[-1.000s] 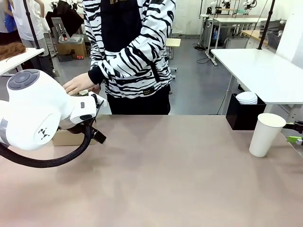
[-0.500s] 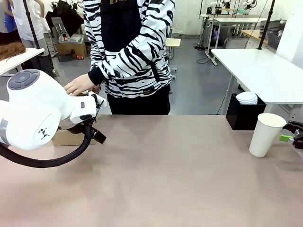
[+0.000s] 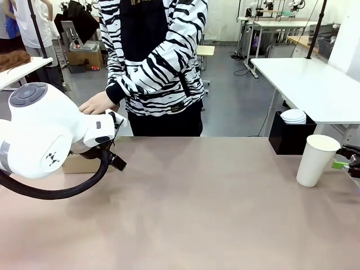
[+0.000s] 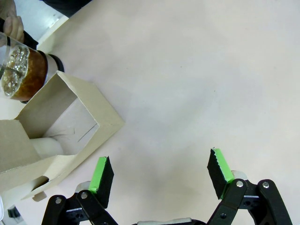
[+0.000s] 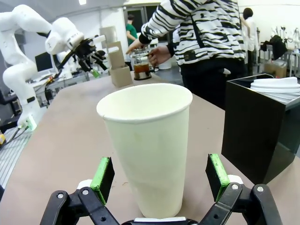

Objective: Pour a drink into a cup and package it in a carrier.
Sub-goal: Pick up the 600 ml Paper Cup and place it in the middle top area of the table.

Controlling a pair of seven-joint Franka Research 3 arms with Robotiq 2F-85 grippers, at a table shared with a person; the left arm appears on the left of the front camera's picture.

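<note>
While the front camera had the left arm (image 3: 39,132) filling the near-left of the table (image 3: 197,214), a person's hand (image 3: 98,103) sat just behind its wrist. A brown cardboard box (image 3: 79,164) was mostly hidden behind that arm. A white paper cup (image 3: 316,160) stood upright, top open, near the right edge. The right gripper (image 3: 350,160) was just beside it on the edge side, one green pad (image 3: 340,165) showing; finger spacing couldn't be read from here. A black box (image 3: 291,138) holding a stack of white lids (image 3: 293,116) stood on the table at the far edge.

Left wrist: the left gripper (image 4: 159,173) hung over bare table, fingers spread wide, nothing between them. The cardboard box (image 4: 101,117) lay just beside the left finger (image 4: 102,177), open, with something pale inside that I couldn't identify. A glass jug (image 4: 21,70) stood against the box's far corner, with the drink (image 4: 28,79) brown inside and a hand (image 4: 11,26) at it.

Right wrist: the right gripper (image 5: 160,174) straddled the cup (image 5: 147,140), fingers wide. The left pad (image 5: 104,176) was close to the wall, the right pad (image 5: 215,174) clearly apart. The black box (image 5: 255,126) with the lids (image 5: 276,86) sat near, to the right. Far across the table the hand (image 5: 157,55) held the jug (image 5: 140,68), drink in its lower part. It stood just beside the cardboard box (image 5: 119,74), with the left gripper (image 5: 91,58) near, fingers apart.
</note>
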